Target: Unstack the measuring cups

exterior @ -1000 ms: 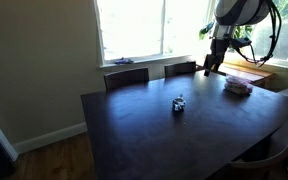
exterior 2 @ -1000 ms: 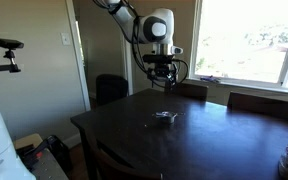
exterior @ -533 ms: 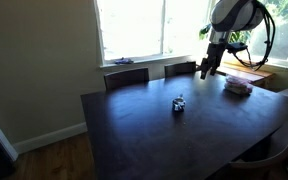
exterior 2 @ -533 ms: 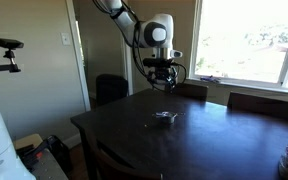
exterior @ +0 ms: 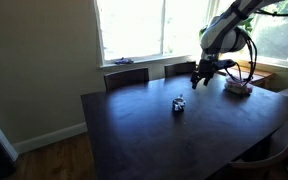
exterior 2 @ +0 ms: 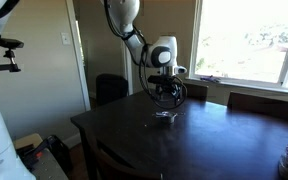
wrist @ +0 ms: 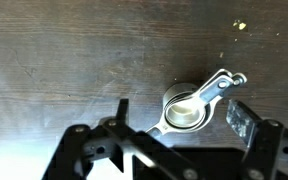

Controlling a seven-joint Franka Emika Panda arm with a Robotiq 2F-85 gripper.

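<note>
Gripper (exterior 2: 165, 96) hangs over the measuring cups (exterior 2: 164, 117), fingers spread wide, nothing held.
We see the measuring cups nested in one small pile on the dark table (exterior: 134, 135), about mid-worktop and nearer the window-side edge. In the wrist view the cups (wrist: 189, 105) show between the two fingers (wrist: 242, 118), apart from both. A pinkish stack (exterior: 237, 87) lies near the far window-side corner, well apart from the cups.

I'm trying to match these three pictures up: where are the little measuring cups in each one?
In an exterior view: measuring cups right of centre, mid-table.
In an exterior view: measuring cups near picture centre, on the table.
Wrist view: measuring cups right of centre.
Shared landmark: the dark table beneath them.
</note>
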